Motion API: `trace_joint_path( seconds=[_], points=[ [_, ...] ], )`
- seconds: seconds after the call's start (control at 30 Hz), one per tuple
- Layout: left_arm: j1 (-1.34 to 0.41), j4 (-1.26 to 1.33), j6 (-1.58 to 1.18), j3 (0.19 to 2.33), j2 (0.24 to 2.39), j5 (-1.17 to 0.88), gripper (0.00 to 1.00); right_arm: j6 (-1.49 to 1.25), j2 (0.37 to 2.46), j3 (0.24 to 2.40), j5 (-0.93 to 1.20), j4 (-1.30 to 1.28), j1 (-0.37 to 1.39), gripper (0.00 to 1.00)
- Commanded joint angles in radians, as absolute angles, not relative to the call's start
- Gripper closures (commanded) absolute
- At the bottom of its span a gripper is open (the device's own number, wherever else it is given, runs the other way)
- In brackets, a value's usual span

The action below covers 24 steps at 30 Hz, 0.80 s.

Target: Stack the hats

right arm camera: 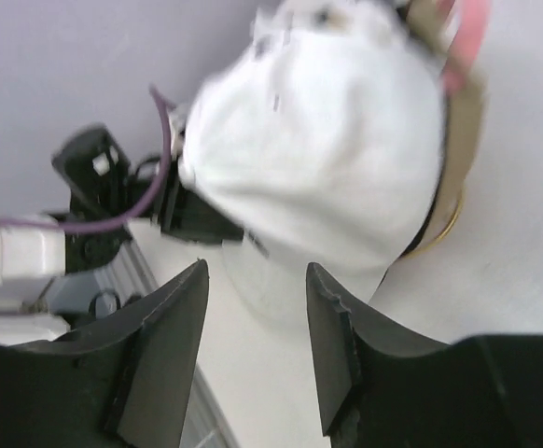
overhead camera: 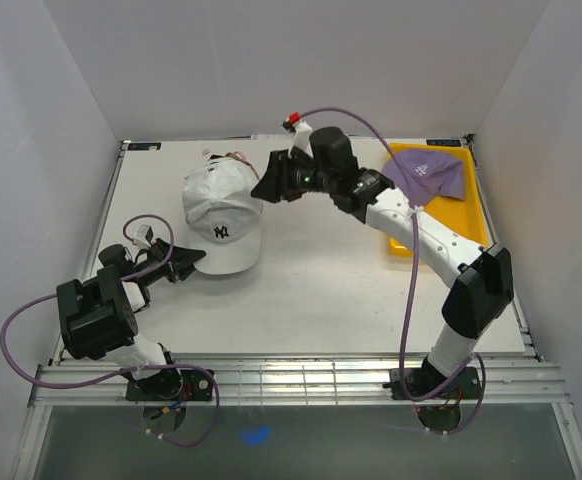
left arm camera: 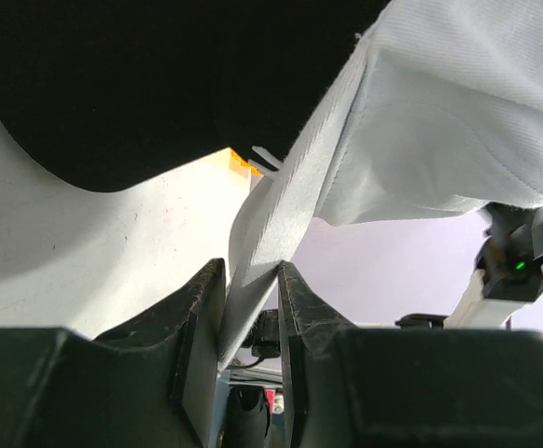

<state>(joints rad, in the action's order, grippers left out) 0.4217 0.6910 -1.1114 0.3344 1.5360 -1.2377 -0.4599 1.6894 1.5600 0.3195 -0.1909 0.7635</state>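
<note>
The white cap [overhead camera: 221, 212] with a dark logo sits on top of a pile of caps at the table's back left. A pink edge [overhead camera: 237, 158] shows behind it. My left gripper [overhead camera: 187, 262] is part open around the white cap's brim [left arm camera: 253, 271]. In the left wrist view the white crown [left arm camera: 458, 112] is lifted and a black cap [left arm camera: 113, 84] shows under it. My right gripper [overhead camera: 265, 186] is open and empty at the pile's back right. Its view shows the white cap [right arm camera: 318, 159] above tan [right arm camera: 460, 121] and pink [right arm camera: 467, 37] edges. The purple cap [overhead camera: 427, 178] lies on the tray.
The yellow tray [overhead camera: 463, 215] lies at the back right under the purple cap. White walls close in the table on three sides. The left arm's purple cable [overhead camera: 16, 330] loops out past the table's left edge.
</note>
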Motion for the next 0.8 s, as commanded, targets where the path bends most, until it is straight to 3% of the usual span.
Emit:
trace_joint_path(
  seconds=[0.0, 0.13, 0.23, 0.47, 0.77],
  points=[
    [0.428, 0.621, -1.068, 0.347, 1.528, -1.200, 0.63, -0.408, 1.758, 1.767, 0.382, -0.247, 0.674, 0.47],
    [0.428, 0.611, -1.063, 0.353, 1.531, -1.193, 0.64, -0.379, 1.992, 2.162, 0.443, -0.323, 0.623, 0.38],
    [0.428, 0.598, -1.063, 0.359, 1.528, -1.192, 0.64, -0.376, 2.112, 2.287, 0.482, -0.304, 0.598, 0.29],
    [0.428, 0.532, -1.035, 0.391, 1.506, -1.175, 0.64, -0.377, 2.197, 2.238, 0.535, -0.102, 0.594, 0.24],
    [0.428, 0.460, -0.999, 0.429, 1.493, -1.154, 0.64, -0.316, 2.255, 2.212, 0.486, -0.054, 0.655, 0.21]
  ],
)
